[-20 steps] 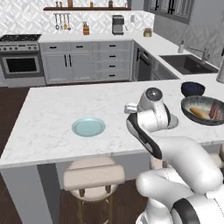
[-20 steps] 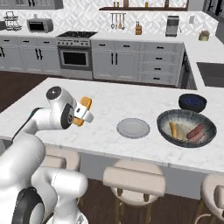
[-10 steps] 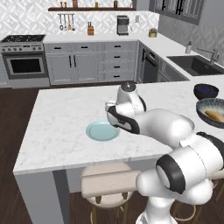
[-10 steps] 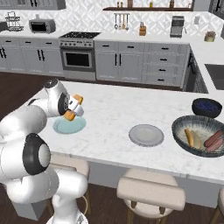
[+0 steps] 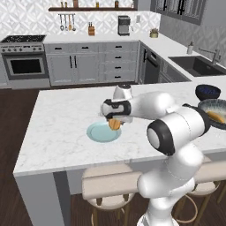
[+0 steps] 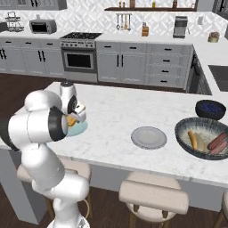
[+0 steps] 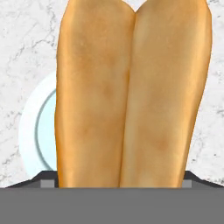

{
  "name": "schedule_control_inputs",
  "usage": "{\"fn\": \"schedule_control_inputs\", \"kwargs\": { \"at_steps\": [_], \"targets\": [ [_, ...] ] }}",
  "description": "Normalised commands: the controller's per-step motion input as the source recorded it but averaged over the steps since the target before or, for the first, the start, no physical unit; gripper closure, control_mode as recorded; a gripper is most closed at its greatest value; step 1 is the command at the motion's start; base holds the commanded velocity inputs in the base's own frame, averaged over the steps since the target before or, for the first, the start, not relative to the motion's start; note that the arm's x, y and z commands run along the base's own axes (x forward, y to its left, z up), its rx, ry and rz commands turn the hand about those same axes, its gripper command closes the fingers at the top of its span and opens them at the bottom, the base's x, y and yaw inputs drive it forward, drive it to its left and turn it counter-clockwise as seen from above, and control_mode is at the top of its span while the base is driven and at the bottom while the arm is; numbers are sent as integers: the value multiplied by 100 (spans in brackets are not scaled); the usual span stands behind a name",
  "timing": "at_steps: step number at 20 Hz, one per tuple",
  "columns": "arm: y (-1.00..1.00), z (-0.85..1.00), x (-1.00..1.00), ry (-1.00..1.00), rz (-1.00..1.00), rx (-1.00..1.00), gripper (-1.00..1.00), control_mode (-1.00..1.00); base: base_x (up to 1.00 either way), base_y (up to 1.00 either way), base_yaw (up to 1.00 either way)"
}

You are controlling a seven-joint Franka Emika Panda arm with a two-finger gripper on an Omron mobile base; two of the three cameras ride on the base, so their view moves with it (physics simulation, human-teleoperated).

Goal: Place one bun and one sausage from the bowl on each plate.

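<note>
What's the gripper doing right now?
Gripper: closed on a bun, held over the blue plate.

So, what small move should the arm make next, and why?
Probably lower a little and open the jaws. The gripper holds a bun just above the blue plate, which has nothing on it, and the hand view shows the plate directly beneath the bun.
</note>
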Motion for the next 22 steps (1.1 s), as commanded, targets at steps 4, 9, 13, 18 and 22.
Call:
{"fn": "schedule_control_inputs", "kwargs": {
  "at_steps": [4, 9, 13, 18, 22],
  "targets": [
    [44, -55, 76, 15, 0, -6, 100, -100, 0, 0, 0],
    [7, -22, 24, 7, 0, -4, -100, -100, 0, 0, 0],
    [0, 0, 0, 0, 0, 0, -100, -100, 0, 0, 0],
    [-2, -3, -7, 0, 0, 0, -100, -100, 0, 0, 0],
    [-45, 19, -63, -2, 0, 1, -100, -100, 0, 0, 0]
  ]
}}
